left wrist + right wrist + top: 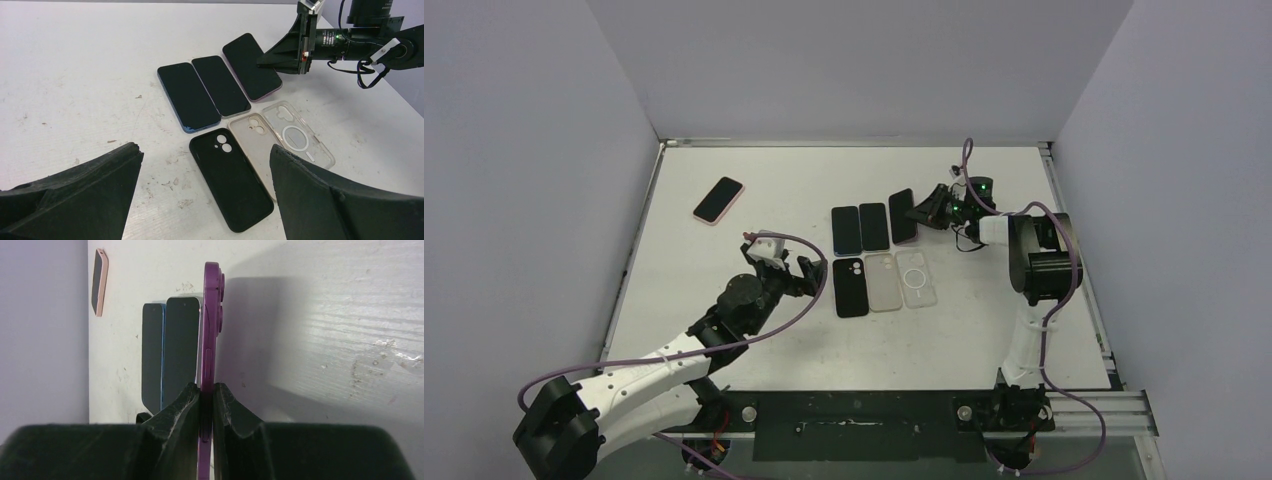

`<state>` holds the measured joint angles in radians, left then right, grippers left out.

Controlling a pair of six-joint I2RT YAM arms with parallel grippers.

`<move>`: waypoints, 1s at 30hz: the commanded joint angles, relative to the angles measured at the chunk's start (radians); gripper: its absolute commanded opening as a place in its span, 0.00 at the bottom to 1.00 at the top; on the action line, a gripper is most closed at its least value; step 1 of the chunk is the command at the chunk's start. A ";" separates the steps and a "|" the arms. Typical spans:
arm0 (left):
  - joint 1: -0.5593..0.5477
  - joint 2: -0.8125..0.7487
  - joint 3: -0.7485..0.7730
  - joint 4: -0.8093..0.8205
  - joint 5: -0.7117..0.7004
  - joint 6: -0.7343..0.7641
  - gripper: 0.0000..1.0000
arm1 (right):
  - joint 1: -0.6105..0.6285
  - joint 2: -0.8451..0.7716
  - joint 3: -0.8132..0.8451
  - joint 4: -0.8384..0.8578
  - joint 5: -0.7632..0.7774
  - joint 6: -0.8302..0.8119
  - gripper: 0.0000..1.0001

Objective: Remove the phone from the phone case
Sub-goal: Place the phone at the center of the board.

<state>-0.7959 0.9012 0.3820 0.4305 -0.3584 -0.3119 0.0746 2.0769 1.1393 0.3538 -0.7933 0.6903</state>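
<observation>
- Purple phone is pinched across its thickness by the right gripper, at the end of the row of bare phones.
- Wide and empty, the left gripper hovers near the black case.
- This step looks like laying the freed phone down; the next move needs a gentle release.
- One phone in a pink case lies well apart, probably the next to do.

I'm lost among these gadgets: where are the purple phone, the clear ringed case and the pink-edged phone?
Purple slim phone [209,340]: right wrist view, side edge.
Clear plastic case with white ring [296,137]: left wrist view, ring centre.
Pink-edged black phone [719,200]: top view, screen middle.
</observation>
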 commanded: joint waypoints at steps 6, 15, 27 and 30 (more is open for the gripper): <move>0.009 -0.003 -0.003 0.052 -0.002 -0.013 0.97 | 0.002 0.025 0.078 -0.064 -0.061 -0.079 0.22; 0.010 -0.012 -0.017 0.069 -0.014 -0.012 0.97 | -0.008 -0.005 0.139 -0.329 0.104 -0.274 0.45; 0.011 -0.004 -0.020 0.077 -0.017 -0.006 0.97 | 0.015 0.011 0.192 -0.393 0.211 -0.396 0.48; 0.011 -0.004 -0.020 0.076 -0.019 -0.004 0.97 | 0.025 0.025 0.190 -0.372 0.197 -0.393 0.44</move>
<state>-0.7902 0.9016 0.3576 0.4530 -0.3637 -0.3119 0.0830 2.0838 1.3052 -0.0254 -0.6167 0.3344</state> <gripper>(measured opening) 0.974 0.463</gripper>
